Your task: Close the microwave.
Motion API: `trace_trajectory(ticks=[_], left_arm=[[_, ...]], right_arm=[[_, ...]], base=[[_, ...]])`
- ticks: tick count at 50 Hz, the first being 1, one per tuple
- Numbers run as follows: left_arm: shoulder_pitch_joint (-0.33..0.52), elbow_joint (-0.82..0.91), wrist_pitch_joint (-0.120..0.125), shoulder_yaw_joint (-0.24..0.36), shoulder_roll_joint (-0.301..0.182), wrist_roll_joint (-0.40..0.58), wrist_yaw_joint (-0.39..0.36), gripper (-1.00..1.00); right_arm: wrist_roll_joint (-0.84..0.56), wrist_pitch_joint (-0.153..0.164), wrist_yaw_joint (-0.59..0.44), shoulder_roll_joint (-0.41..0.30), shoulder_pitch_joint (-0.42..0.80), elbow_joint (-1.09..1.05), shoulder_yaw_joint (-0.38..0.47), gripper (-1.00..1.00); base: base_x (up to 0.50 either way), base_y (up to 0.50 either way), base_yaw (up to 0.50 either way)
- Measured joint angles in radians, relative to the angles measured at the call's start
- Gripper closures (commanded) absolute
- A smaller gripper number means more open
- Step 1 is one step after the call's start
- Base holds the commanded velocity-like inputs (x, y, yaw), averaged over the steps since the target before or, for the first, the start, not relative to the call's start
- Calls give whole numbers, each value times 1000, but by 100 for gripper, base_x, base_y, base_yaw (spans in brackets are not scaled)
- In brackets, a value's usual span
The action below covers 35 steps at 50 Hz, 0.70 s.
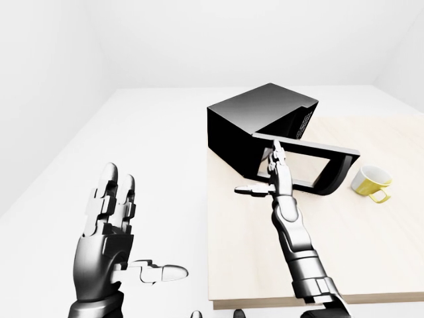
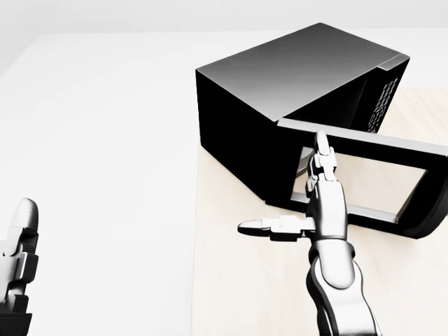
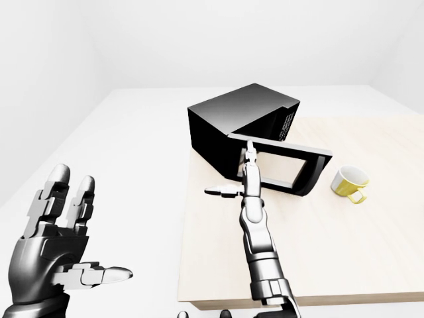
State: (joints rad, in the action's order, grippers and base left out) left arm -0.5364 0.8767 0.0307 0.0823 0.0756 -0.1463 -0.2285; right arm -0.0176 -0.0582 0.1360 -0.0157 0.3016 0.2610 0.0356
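Observation:
A black microwave [image 1: 248, 112] stands on the top-left part of a light wooden table [image 1: 371, 252]. Its door [image 1: 339, 161], a dark frame with a see-through window, stands swung wide open toward the right. My right hand [image 1: 264, 173] is open, fingers pointing up and thumb out to the left. Its fingertips [image 2: 320, 143] lie over the door's left end, next to the microwave body. I cannot tell whether they touch it. My left hand [image 1: 142, 225] is open and empty at the lower left, off the table.
A yellow cup [image 1: 371, 181] stands on the table just right of the open door's free end. The table's left edge runs down from the microwave's left corner. White floor and walls lie around the table.

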Motion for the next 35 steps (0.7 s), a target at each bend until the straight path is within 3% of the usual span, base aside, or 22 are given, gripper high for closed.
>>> trace_trajectory(ticks=[35], left_arm=[[0,-4,-4,-9,-6,5,7,-100]], right_arm=[[33,-29,24,-33,257,320,27,-100]], base=[[0,0,0]])
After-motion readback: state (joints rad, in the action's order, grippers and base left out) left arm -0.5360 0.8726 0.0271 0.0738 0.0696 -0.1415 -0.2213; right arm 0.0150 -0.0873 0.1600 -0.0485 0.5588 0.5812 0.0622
